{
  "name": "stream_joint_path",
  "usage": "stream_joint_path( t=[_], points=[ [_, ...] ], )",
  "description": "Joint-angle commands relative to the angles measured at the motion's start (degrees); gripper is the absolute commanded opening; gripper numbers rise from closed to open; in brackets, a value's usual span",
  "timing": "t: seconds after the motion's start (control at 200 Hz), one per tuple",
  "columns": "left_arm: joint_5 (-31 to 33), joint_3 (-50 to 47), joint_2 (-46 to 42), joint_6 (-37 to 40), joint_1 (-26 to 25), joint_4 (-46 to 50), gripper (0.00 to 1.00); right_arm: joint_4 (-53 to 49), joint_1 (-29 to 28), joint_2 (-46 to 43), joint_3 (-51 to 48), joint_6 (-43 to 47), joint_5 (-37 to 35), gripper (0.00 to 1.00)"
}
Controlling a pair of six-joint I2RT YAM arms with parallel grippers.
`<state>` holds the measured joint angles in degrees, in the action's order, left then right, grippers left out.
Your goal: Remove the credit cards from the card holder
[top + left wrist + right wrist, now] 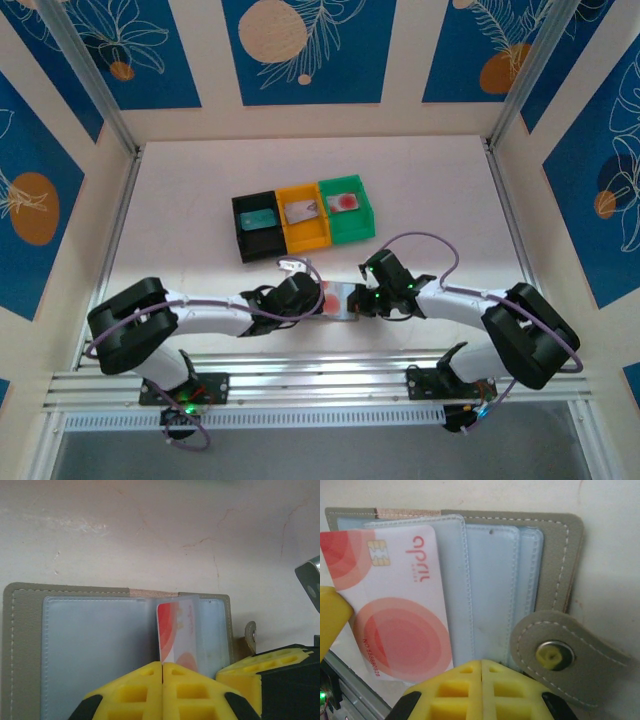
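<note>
Nearest me, the left tool [162, 669] looks pinched shut on the left long edge of the red-dotted credit card [395, 610]. Just beside it, the right tool [482, 666] is clamped on the card holder [555, 555] by its near edge. That thin bite could slip, or the holder could drag along if the right clamp gives. The holder lies open on the counter [150, 530] between the 2 tools, spread left to right. The card's long axis runs near to far, chip end away. Beyond sit 3 bins [308, 240].

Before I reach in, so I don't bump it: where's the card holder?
Top view: the card holder is open at the table's near edge, between the left gripper and right gripper, in front of the three bins.
</note>
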<state>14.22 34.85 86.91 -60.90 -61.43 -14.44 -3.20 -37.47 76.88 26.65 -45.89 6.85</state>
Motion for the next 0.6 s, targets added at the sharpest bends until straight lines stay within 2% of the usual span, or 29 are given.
stream_joint_path(
  t=[0.0,0.595],
  points=[
    [1.3,-0.6,-1.1,1.9,-0.5,0.8,0.00,-2.5,0.2,-1.7,0.1,1.6,0.1,0.00],
    [1.3,-1.1,-4.6,4.3,0.1,2.7,0.00,-4.8,0.6,-10.7,-0.7,3.3,-1.1,0.01]
  ],
)
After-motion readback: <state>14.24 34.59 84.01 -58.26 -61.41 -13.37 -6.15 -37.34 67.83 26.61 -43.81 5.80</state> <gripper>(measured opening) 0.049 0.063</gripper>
